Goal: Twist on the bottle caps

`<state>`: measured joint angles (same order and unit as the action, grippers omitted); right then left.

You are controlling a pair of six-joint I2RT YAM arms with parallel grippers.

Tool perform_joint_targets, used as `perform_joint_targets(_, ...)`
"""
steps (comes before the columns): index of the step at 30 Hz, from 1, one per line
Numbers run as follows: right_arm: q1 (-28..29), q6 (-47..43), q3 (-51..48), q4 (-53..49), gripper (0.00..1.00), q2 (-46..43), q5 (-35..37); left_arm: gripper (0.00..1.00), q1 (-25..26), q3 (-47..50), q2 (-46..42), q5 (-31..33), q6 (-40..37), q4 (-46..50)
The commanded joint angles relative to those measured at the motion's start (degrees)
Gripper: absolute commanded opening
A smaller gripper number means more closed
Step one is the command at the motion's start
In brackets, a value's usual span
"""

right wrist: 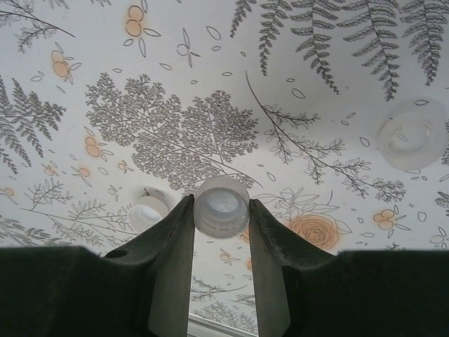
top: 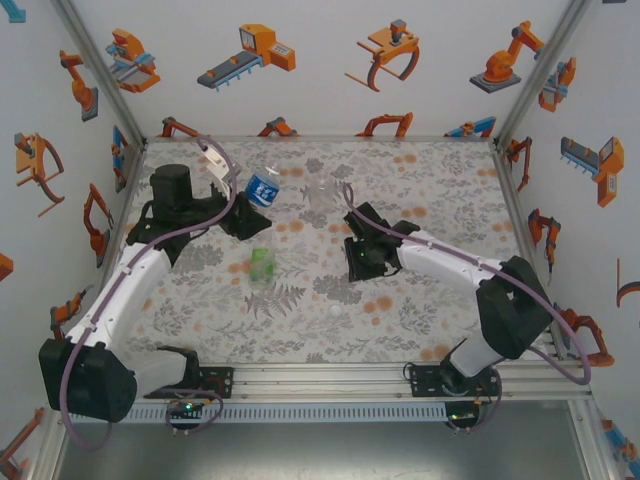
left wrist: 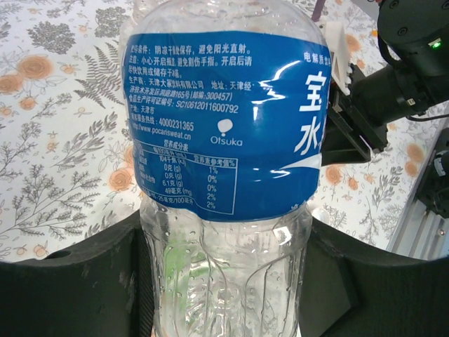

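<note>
The right gripper (right wrist: pixel 221 206) pinches a white cap (right wrist: pixel 221 202); left gripper (left wrist: pixel 224 242) clamps the blue-labelled clear bottle (left wrist: pixel 224 126).

The left arm (top: pixel 130 285) and the right arm (top: pixel 450 258) are alike, with smooth white rounded shells between chunky black joint housings, and a purple-grey cable (top: pixel 195 228) runs along the outside of each and loops free in places. Each stands on a black base block (top: pixel 450 380) bolted to a ribbed silver rail (top: pixel 320 378) at the near edge of the surface. The left hand (top: pixel 250 205) and the right hand (right wrist: pixel 221 205) are matte black with two broad flat fingers (right wrist: pixel 168 267) of slightly rough finish, and a small white plastic part (top: pixel 213 155) sits by the left wrist.
</note>
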<state>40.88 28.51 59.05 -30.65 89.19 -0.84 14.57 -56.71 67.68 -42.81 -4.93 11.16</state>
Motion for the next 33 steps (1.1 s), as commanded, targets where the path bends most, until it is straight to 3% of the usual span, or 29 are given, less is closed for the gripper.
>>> perform_joint_targets(1,0.77,1.92,2.56,-0.83,0.30,1.99,0.84,0.01,0.46,-0.54,0.53,-2.56,0.07,-1.60)
perform_joint_targets(16,0.86,-3.64,11.62,2.25,0.31,14.46,1.57,0.01,0.69,-0.46,-2.61,-3.76,-0.28,-2.03)
perform_joint_targets(33,0.86,-2.58,6.49,2.49,0.38,13.44,3.61,0.02,-0.26,-1.46,-2.67,-5.27,-0.13,-2.59)
